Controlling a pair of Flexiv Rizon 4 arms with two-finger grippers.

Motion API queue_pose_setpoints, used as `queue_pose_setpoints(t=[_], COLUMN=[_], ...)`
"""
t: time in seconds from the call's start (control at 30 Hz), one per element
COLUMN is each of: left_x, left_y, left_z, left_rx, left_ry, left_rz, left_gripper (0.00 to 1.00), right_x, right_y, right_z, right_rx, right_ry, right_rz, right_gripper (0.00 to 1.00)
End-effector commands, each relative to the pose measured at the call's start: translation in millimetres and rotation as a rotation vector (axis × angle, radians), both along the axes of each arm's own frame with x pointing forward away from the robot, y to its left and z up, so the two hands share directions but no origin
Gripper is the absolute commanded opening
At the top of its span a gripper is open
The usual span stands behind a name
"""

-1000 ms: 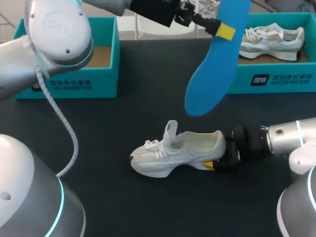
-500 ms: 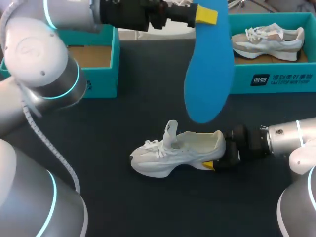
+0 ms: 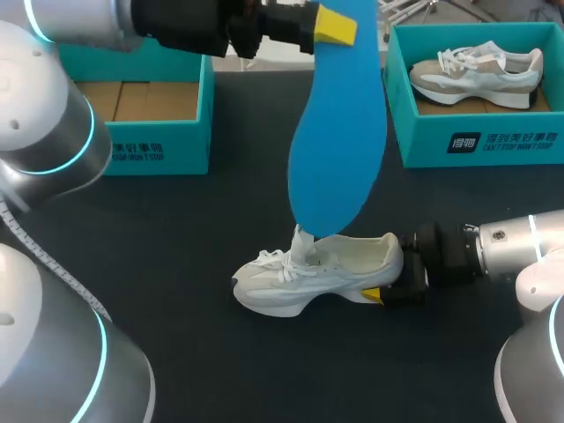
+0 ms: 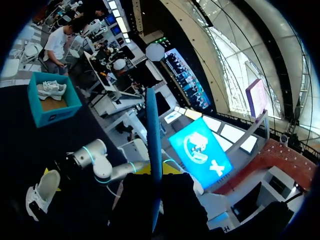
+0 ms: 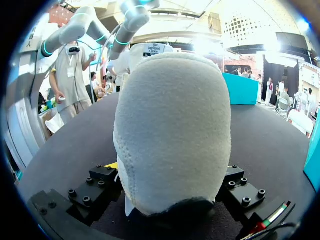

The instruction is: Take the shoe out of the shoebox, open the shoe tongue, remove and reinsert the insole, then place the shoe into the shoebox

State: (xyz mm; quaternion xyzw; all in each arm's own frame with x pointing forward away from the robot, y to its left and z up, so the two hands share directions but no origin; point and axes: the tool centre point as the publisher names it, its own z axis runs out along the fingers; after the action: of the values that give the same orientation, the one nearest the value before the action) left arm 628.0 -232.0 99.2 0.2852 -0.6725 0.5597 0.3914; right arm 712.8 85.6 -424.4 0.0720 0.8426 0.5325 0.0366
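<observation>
Left gripper, upper centre of the head view: pinching the top end of the blue insole. The insole hangs upright, its lower end over the raised tongue of the white shoe; contact cannot be told. In the left wrist view the insole runs edge-on between the fingers.

The shoe stands on its sole on the dark table, centre frame, toe to the left. Right gripper: clamped on the shoe's heel from both sides.

Teal shoebox upper left, cardboard floor showing. Second shoebox upper right, holding another shoe.
</observation>
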Motion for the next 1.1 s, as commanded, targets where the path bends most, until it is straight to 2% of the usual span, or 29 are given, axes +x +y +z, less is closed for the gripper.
queue_pose_setpoints(t=[0.03,0.27,0.5,1.0,1.03,1.07,1.1], left_x=[-6.3,-18.9,-28.1,-28.3,-28.3,-28.3,-28.3], left_y=[3,-2,2,2,2,2,2], left_z=[-5,-4,-7,-7,-7,-7,-7], left_rx=[-0.019,-0.003,-0.02,-0.02,-0.02,-0.02,-0.02], left_ry=[0.021,0.05,0.098,0.101,0.101,0.101,0.101], left_rz=[0.002,-0.019,-0.013,-0.01,-0.01,-0.01,-0.01], left_gripper=[0.0,0.0,0.0,0.0,0.0,0.0,0.0], right_x=[-0.3,-0.3,-0.3,-0.3,-0.3,-0.3,-0.3], right_y=[3,3,3,3,3,3,3], right_z=[-5,-5,-5,-5,-5,-5,-5], right_rx=[-0.003,-0.003,-0.003,-0.003,-0.003,-0.003,-0.003], right_ry=[-0.001,-0.001,-0.001,-0.001,-0.001,-0.001,-0.001], right_rz=[-0.003,-0.003,-0.003,-0.003,-0.003,-0.003,-0.003], right_gripper=[0.0,0.0,0.0,0.0,0.1,0.45,1.0])
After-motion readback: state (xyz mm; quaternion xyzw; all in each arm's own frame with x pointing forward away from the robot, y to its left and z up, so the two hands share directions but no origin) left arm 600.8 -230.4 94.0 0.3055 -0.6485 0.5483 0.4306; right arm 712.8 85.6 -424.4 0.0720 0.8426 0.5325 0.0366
